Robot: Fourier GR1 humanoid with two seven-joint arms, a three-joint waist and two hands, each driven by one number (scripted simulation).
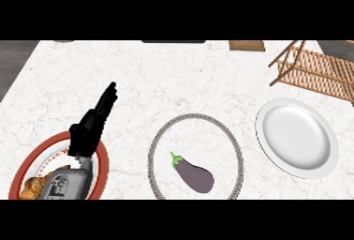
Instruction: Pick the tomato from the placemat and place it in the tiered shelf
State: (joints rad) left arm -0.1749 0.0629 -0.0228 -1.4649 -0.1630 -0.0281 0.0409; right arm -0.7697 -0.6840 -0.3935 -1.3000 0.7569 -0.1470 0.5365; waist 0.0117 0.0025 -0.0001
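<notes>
A round placemat (pixel 156 143) with a grey patterned rim lies at the centre front of the counter. On it rests a purple eggplant (pixel 195 176) with a green stem; no tomato shows. The wooden tiered shelf (pixel 319 70) stands at the far right corner, partly cut off by the view's edge. My left hand (pixel 87 132) is at the left, fingers straight and pointing away from me, open and holding nothing, well left of the placemat. My right hand does not show.
A white plate (pixel 297 137) lies between the placemat and the shelf. A red-rimmed plate (pixel 26 163) with a brown pastry (pixel 33 186) sits under my left forearm. A brown board (pixel 247 45) lies at the far edge.
</notes>
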